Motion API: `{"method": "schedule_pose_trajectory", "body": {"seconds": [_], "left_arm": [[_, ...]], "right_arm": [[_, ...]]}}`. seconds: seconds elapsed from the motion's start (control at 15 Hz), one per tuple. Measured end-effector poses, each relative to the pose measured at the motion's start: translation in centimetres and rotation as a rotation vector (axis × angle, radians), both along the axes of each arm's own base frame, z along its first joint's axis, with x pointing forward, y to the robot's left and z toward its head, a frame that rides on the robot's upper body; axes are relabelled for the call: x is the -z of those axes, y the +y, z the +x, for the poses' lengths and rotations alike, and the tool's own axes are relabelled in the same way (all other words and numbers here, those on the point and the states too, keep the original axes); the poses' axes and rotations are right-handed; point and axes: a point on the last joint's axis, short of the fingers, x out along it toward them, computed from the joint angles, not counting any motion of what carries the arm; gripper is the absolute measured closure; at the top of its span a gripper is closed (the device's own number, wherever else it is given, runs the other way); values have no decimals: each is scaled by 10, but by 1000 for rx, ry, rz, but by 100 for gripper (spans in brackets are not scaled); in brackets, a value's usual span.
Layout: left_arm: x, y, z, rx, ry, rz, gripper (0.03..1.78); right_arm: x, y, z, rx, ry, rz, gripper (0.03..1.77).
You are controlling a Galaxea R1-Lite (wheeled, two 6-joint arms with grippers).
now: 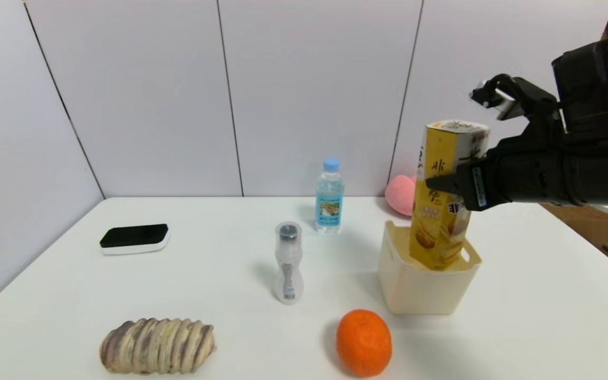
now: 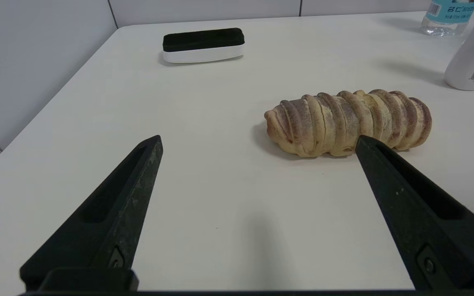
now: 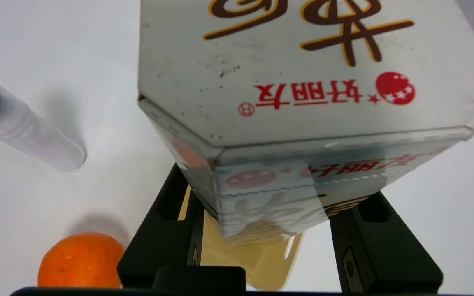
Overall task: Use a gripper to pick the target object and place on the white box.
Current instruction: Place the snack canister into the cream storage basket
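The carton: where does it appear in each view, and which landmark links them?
Head view: right of centre, tilted; the carton has its lower end in the white box, held by the right gripper.
Left wrist view: not in it.
Right wrist view: large, between the fingers.
Shared landmark: the frosted bottle, in all three.

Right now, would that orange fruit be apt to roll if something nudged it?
Probably: the orange fruit is nearly round and nothing in view braces it on the table. Its skin looks smooth, so it may also be somewhat slippery to grip.
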Motion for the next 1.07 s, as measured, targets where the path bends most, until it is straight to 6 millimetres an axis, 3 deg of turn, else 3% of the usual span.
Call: {"method": "schedule_pose_trajectory", "body": {"seconds": [0.67,1.07], "left_arm": [[0,0,0,0,0,0,12],[0,0,0,0,0,0,12]], "right_arm": [[23,-5,-7,45,127,-87,96],[24,-4,-7,54,135,-75,96]]}}
